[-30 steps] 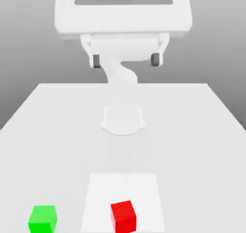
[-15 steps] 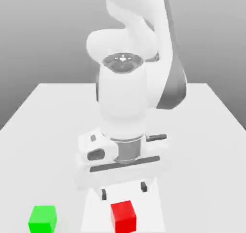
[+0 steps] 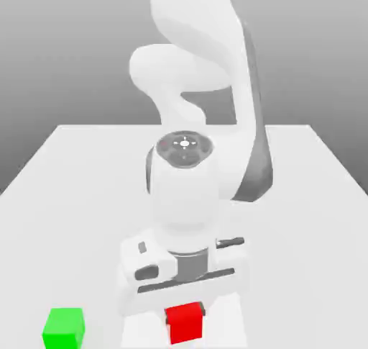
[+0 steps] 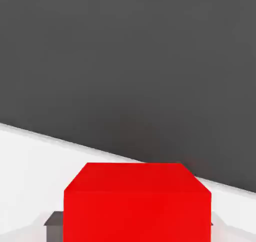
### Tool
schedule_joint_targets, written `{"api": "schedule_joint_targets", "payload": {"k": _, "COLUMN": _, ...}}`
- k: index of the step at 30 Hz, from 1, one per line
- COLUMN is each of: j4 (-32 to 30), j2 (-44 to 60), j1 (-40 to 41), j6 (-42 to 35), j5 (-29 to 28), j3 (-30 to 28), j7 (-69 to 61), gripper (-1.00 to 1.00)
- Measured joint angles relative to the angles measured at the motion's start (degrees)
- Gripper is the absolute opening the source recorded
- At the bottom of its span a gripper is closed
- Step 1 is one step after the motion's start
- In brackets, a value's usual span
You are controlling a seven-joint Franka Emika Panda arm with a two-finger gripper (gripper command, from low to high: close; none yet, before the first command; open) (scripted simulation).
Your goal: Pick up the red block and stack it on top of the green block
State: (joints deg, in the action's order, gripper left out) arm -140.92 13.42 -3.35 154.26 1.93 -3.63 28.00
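Red and boxy, the solid block [image 3: 185,323] sits between the dark-tipped fingers of our white two-finger gripper [image 3: 185,311], which we see closed on it, above or on the white rectangular patch [image 3: 146,329] near the tabletop's front edge; we cannot tell whether it touches. We see the bright green cube-like block [image 3: 64,329] on the pale tabletop [image 3: 57,232], toward its front edge at the exterior view's left, well apart from the red one.

I observe a simulated robot workcell, not a furnished room: a plain pale desk [image 3: 79,218] bearing a white arm [image 3: 185,196], a flat white patch [image 3: 147,333] at the near side, and a featureless grey backdrop [image 3: 65,52] beyond.
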Motion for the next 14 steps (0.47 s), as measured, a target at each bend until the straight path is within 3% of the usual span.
{"api": "schedule_joint_targets", "payload": {"k": 6, "j4": 4.8, "j2": -1.5, "j1": 10.0, "j6": -6.6, "j5": 1.8, "j3": -6.4, "j7": -10.5, "gripper": -1.0}}
{"api": "schedule_joint_targets", "payload": {"k": 10, "j4": 6.7, "j2": 4.2, "j1": 13.9, "j6": -2.9, "j5": 4.7, "j3": -6.7, "j7": -15.3, "gripper": -1.0}}
{"api": "schedule_joint_targets", "payload": {"k": 11, "j4": 6.9, "j2": 6.1, "j1": 14.4, "j6": -1.2, "j5": 5.4, "j3": -6.2, "j7": -15.9, "gripper": 1.0}}
{"api": "schedule_joint_targets", "payload": {"k": 14, "j4": 6.9, "j2": 6.1, "j1": 14.4, "j6": -1.2, "j5": 5.4, "j3": -6.2, "j7": -15.9, "gripper": 1.0}}
